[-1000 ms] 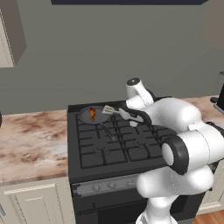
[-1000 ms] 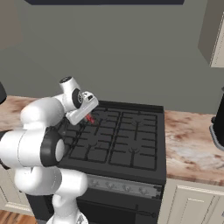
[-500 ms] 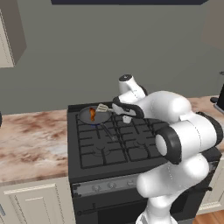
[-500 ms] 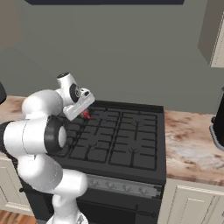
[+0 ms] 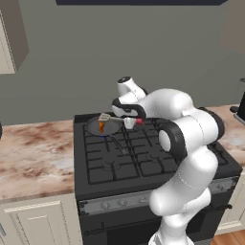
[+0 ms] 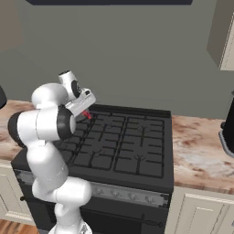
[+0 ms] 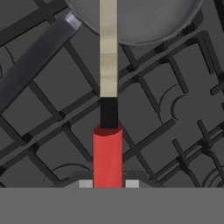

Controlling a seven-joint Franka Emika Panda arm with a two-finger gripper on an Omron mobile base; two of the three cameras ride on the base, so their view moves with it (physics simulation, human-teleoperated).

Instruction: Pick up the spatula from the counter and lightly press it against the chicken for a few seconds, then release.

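Grip: the gripper (image 7: pixel 108 183) has its jaws clamped tight on the red handle of the spatula (image 7: pixel 108 87), and the hold looks square.
Spatula: it's off the counter and in the air, its handle just outside the pan (image 5: pixel 114 129) rim, its pale blade reaching in over the pan.
Chicken: the chicken (image 5: pixel 101 127) sits inside the pan, with the blade right above it.
Contact: too close to call whether blade and chicken touch.
Pan handle: the pan handle (image 7: pixel 39 52) runs out from the pan's rim beside the spatula, apart from it.
Done: pickup and carry to the pan, by the look of it.
Left: a light press, a short hold, then the release.
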